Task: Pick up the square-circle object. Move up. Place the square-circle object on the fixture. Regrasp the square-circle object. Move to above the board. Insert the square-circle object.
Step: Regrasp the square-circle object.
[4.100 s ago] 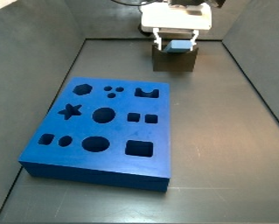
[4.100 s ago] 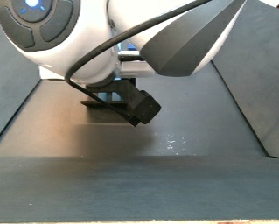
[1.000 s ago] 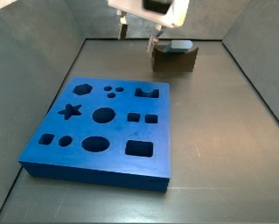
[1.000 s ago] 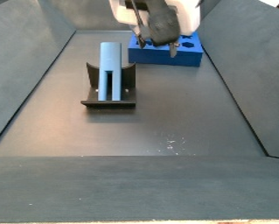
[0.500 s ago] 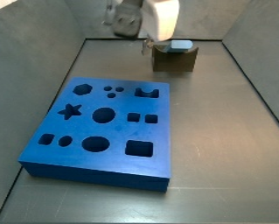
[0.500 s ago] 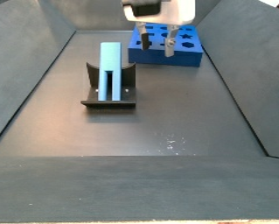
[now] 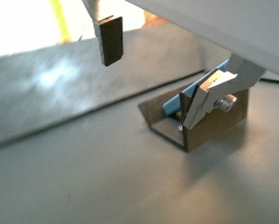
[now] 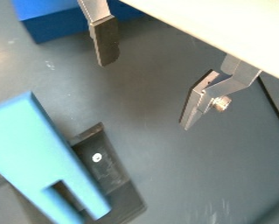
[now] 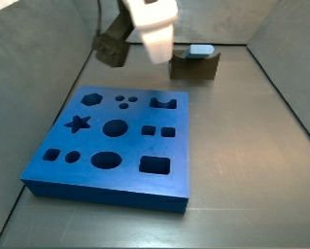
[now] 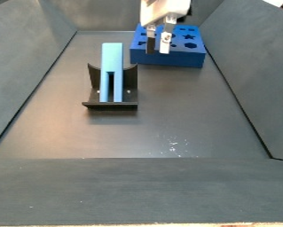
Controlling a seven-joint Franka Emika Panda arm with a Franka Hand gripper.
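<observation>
2 fingers spread, gripper empty, apart from square-circle object leaning in fixture.

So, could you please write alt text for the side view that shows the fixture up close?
A pale blue square-circle object leans in the dark fixture on the floor. Behind it, the open, empty end effector hangs in front of the blue board.
</observation>
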